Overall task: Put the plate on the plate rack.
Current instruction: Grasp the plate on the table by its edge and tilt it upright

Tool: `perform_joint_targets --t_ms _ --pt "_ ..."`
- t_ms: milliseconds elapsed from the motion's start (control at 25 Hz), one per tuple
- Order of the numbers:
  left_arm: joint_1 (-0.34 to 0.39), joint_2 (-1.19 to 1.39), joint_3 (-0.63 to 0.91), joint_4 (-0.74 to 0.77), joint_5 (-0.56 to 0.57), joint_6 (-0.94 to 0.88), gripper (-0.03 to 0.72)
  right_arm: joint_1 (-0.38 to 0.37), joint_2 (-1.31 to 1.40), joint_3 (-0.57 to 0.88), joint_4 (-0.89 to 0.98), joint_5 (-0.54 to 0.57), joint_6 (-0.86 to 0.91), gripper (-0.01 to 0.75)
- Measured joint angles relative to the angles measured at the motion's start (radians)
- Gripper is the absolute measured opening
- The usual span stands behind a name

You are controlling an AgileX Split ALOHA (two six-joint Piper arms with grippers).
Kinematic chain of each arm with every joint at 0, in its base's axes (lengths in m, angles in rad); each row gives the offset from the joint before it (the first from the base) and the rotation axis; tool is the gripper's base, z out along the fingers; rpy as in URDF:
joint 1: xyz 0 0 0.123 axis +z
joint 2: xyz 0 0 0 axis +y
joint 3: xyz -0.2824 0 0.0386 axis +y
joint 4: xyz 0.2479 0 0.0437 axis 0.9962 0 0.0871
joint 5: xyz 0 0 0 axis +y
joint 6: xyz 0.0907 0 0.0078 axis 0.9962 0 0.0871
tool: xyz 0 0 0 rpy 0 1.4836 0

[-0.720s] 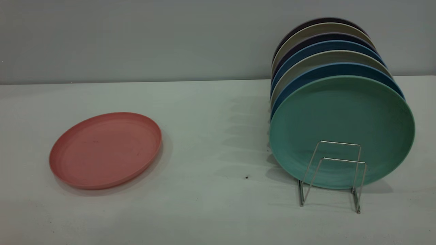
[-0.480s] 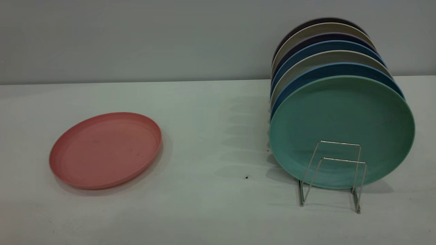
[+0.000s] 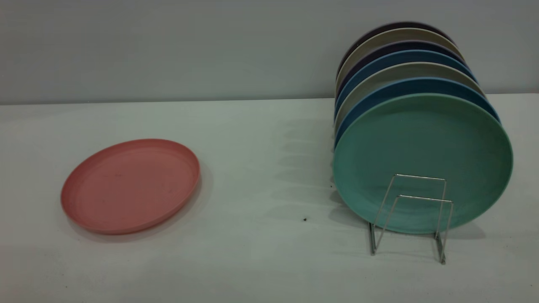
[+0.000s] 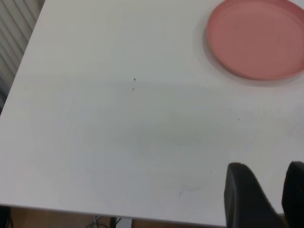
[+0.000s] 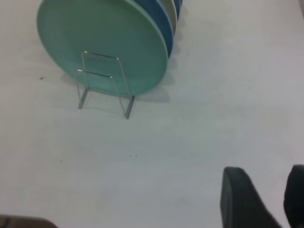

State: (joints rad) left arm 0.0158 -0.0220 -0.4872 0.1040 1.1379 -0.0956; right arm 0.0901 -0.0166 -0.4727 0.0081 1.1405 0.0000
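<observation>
The salmon-pink plate (image 3: 130, 185) lies flat on the table's left half; the left wrist view shows the plate (image 4: 259, 38) well ahead of my left gripper (image 4: 266, 166). That gripper hangs open over bare table near the front edge, nothing between its fingers. The silver wire plate rack (image 3: 421, 177) stands at the right, its two front loops free. In the right wrist view the rack (image 5: 100, 55) is far from my right gripper (image 5: 263, 170), which is open and holds nothing. Neither arm shows in the exterior view.
A teal-green plate (image 3: 421, 143) stands upright in the rack, with several blue, grey and dark plates (image 3: 400, 59) stacked behind it. The white table (image 3: 269, 139) lies bare between plate and rack. A grey wall closes the back.
</observation>
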Motion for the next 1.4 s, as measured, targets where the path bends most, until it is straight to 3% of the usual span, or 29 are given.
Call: perform_joint_targets --t_ms 520,1120,1400 --pt "-0.001 0.0 0.0 0.0 0.0 0.0 0.24 0.0 0.0 0.0 0.0 0.0 0.0 0.243" --pt "-0.1 0.0 0.0 0.0 0.0 0.0 0.24 0.04 0.0 0.0 0.0 0.0 0.0 0.243" --pt "-0.102 0.0 0.0 0.0 0.0 0.002 0.24 0.04 0.0 0.0 0.015 0.0 0.0 0.243"
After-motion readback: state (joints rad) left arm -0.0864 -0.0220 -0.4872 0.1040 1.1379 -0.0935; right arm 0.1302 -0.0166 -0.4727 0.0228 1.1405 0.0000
